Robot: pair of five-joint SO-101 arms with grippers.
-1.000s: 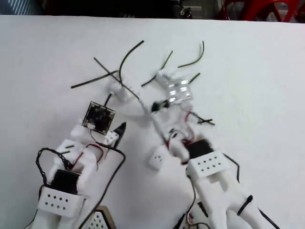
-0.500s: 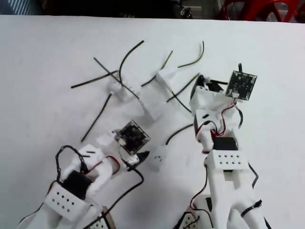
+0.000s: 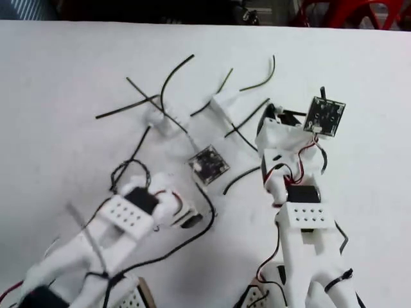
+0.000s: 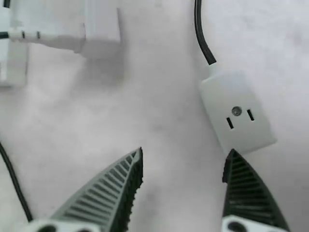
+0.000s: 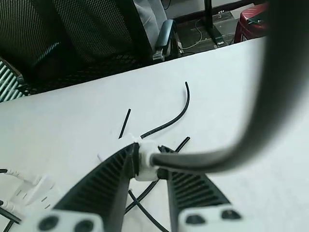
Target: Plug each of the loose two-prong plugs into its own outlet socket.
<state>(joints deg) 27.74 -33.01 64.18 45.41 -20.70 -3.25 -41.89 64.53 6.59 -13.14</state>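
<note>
Right gripper [image 5: 147, 152] clamped tight on plug [image 5: 145, 166], carrying it. Left gripper [image 4: 186, 154] gaping wide, empty, one tip just beside socket [image 4: 236, 116]. Grab looks done, insertion pending. Next call: left steadies socket, right lines prongs up square.

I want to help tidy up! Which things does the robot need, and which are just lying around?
Needed:
- socket
- plug, held in the right gripper
- corded white block

Just lying around:
- chair
- red stool
</note>
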